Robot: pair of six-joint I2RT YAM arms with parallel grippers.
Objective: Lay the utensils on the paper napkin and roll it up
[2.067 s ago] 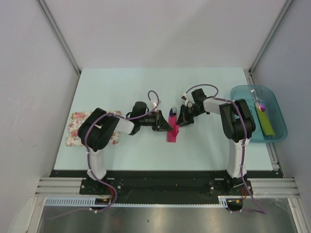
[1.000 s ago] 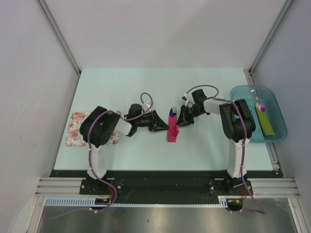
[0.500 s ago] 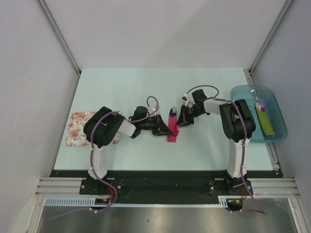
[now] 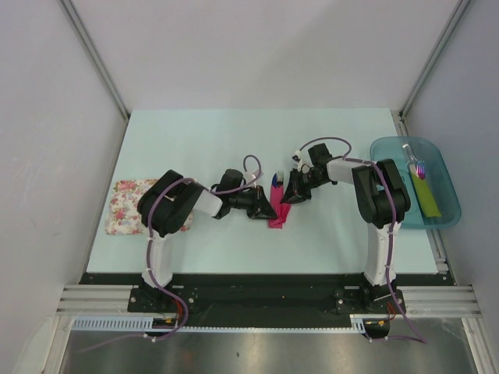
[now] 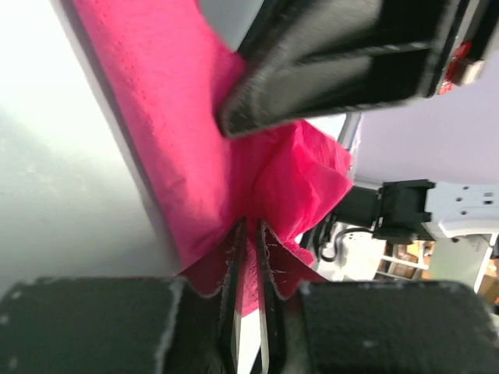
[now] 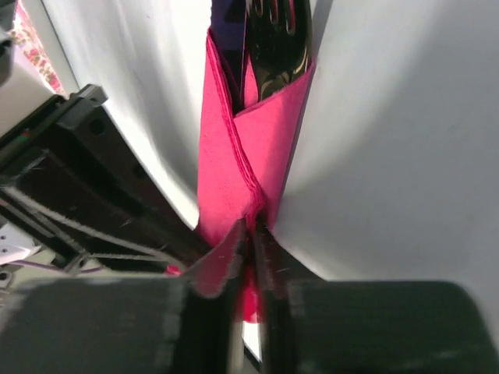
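The magenta paper napkin (image 4: 277,214) lies folded into a narrow roll at the table's middle. The black fork (image 4: 279,178) and a dark blue piece (image 4: 273,181) stick out of its far end; the fork's tines show in the right wrist view (image 6: 277,31). My left gripper (image 4: 271,209) is shut on the napkin's left side (image 5: 195,148). My right gripper (image 4: 287,204) is shut on the napkin's edge (image 6: 242,148) from the right. The two grippers meet across the roll.
A white cloth with pink floral print (image 4: 129,206) lies at the left, partly under the left arm. A blue tray (image 4: 390,148) at the right edge holds a purple-tined fork (image 4: 413,160) and a yellow-green strip (image 4: 426,196).
My left gripper has rotated and moved down and a little nearer, closing in on the napkin roll. The right arm has barely moved.
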